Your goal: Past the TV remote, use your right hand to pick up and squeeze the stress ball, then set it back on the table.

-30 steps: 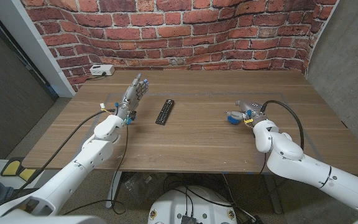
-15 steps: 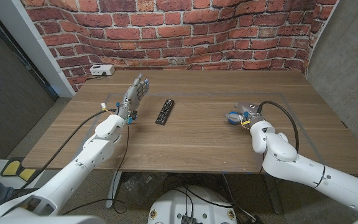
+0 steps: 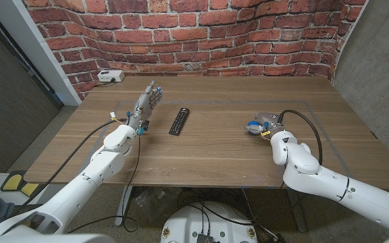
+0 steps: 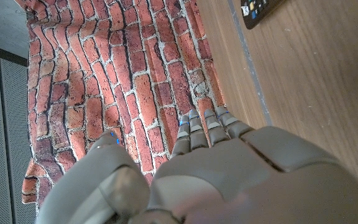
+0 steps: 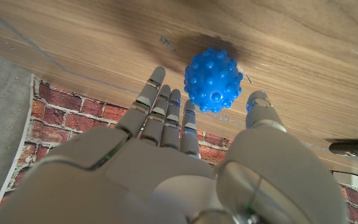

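While its fingers stretch out straight and apart, holding nothing, the robot's right hand reaches toward the blue knobbly stress ball, which lies on the wooden table just beyond the fingertips, in the gap between the fingers and the thumb; whether any fingertip touches the ball cannot be told. Seen from the head camera, that hand and the ball sit on the robot's right side of the table, well apart from the black TV remote lying near the middle. On the other side of the remote, the left hand stands with fingers extended and slightly spread, gripping nothing. A brick wall runs behind the table, and a small white box rests at its far left corner
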Robot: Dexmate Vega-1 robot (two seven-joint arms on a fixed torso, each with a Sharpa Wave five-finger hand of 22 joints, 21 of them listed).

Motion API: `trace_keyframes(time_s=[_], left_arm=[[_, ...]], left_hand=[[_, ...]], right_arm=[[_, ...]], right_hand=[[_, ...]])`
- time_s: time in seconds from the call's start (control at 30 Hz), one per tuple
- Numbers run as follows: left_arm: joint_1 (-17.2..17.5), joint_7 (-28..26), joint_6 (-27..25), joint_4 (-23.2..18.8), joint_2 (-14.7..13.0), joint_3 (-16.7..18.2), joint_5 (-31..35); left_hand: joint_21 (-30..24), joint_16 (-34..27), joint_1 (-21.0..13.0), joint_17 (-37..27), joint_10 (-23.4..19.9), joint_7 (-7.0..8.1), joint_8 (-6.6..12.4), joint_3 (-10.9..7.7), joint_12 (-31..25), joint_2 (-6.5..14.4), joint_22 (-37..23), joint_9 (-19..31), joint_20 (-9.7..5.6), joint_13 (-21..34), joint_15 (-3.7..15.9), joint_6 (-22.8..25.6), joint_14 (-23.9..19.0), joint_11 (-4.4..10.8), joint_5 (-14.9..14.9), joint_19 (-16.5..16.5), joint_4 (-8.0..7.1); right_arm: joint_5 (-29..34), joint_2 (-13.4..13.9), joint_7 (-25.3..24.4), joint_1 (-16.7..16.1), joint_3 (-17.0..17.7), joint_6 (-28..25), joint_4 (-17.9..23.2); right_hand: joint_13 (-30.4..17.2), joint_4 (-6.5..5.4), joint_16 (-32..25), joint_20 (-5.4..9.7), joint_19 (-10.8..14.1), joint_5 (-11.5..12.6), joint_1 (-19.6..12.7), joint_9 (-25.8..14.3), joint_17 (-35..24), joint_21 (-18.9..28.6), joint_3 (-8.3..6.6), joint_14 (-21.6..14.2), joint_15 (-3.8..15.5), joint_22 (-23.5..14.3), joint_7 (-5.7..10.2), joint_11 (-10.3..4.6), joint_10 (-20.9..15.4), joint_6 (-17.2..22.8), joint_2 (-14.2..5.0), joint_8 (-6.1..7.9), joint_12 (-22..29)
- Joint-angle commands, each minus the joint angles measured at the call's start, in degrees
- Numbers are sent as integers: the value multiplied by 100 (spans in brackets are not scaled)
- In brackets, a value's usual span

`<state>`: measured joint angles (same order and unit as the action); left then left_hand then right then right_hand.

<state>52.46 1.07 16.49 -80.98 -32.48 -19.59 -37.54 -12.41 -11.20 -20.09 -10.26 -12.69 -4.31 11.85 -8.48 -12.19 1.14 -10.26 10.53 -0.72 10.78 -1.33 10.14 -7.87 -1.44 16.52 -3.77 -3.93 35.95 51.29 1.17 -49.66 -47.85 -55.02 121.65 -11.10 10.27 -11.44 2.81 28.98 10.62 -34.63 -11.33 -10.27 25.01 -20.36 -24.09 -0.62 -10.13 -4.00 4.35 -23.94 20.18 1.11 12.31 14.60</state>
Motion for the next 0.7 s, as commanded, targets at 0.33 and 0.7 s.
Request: trace_keyframes(time_s=[0.33, 0.7], left_arm=[[-32, 26, -31, 73, 46, -15, -62], [-43, 10, -32, 104, 74, -19, -70]], left_hand=[[21, 25, -23, -20, -91, -13, -16, 0, 0, -26, -11, 11, 43, 22, 22, 64, -69, 5, -30, -30, 15], [20, 25, -20, -22, -115, -15, -11, 11, -2, -18, -11, 12, 38, 23, 22, 92, -82, -5, -43, -42, 10]], right_arm=[[-112, -17, 66, 39, -14, 110, -132], [-262, -50, -171, -53, 104, 344, -199]], right_hand=[[-16, -22, -88, 179, 555, 35, -453, -23, -37, 153, -174, -447, 128, -22, -6, -53, -196, 72, 54, -12, 47], [-6, -87, -279, 617, 1431, 19, -886, -23, -83, 385, -355, -1499, 553, -31, 97, -209, -942, 700, 55, 141, 208]])
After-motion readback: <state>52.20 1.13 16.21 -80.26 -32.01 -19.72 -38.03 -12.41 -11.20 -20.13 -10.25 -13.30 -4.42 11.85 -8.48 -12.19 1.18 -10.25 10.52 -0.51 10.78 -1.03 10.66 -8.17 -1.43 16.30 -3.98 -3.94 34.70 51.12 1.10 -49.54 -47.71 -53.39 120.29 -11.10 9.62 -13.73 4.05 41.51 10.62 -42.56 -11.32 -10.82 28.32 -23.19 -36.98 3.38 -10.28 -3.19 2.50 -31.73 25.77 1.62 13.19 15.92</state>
